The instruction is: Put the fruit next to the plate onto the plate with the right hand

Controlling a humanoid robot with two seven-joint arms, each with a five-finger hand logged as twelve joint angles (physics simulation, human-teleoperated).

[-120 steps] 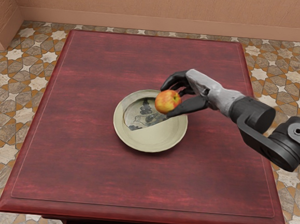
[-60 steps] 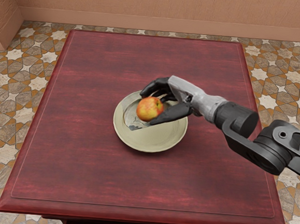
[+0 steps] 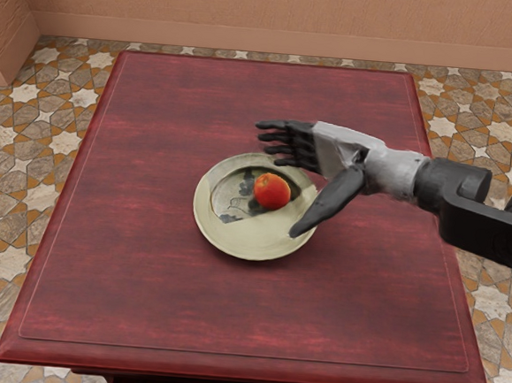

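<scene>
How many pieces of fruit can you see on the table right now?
1. The apple sits on the plate, near its middle; the open right hand is beside it, not touching. None seems hidden.

Loses the right arm (image 3: 455,194) past the elbow at the 3 o'clock edge, hides the plate (image 3: 203,207) rim at 3 o'clock under the right hand (image 3: 316,156) thumb, leaves its painted motif too small to read.

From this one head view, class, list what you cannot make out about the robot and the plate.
Left arm: outside the head view altogether.
Right arm: cut off by the picture's right edge.
Plate: head view, painted picture too small to read, partly covered by the fruit; rim partly behind the right hand.
</scene>
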